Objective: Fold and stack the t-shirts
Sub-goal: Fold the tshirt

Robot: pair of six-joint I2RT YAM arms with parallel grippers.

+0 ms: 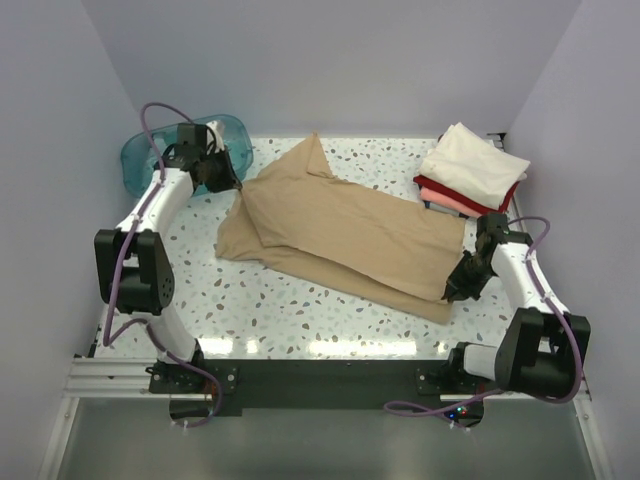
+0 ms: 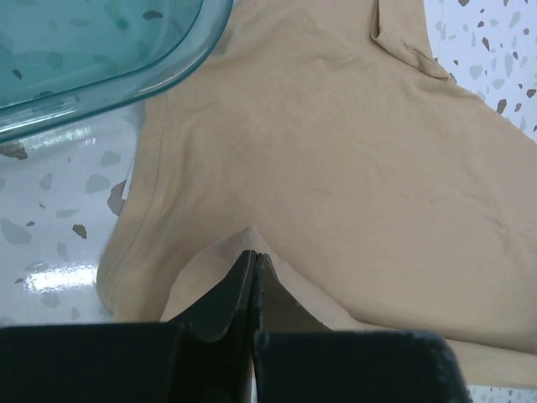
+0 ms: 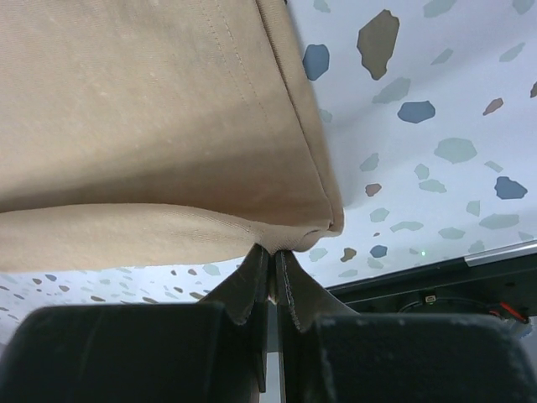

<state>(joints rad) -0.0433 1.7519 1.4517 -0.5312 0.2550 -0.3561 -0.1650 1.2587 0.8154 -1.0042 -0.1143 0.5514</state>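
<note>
A large tan t-shirt (image 1: 340, 235) lies diagonally across the speckled table, partly folded over on itself. My left gripper (image 1: 232, 186) sits at its far left edge. In the left wrist view that gripper (image 2: 254, 256) is shut, pinching a peak of tan cloth (image 2: 336, 151). My right gripper (image 1: 456, 288) is at the shirt's near right corner. Seen from the right wrist, it (image 3: 274, 252) is shut on the hemmed edge of the tan shirt (image 3: 143, 109), which is lifted off the table. A folded cream t-shirt (image 1: 473, 163) tops a stack at the back right, over a red one (image 1: 428, 186) and a pink one (image 1: 450, 203).
A translucent teal tub (image 1: 140, 160) stands at the back left, just behind my left gripper, and its rim (image 2: 84, 59) lies close to the shirt's edge. Pale walls enclose the table (image 1: 300, 310) on three sides. A black rail runs along the near edge.
</note>
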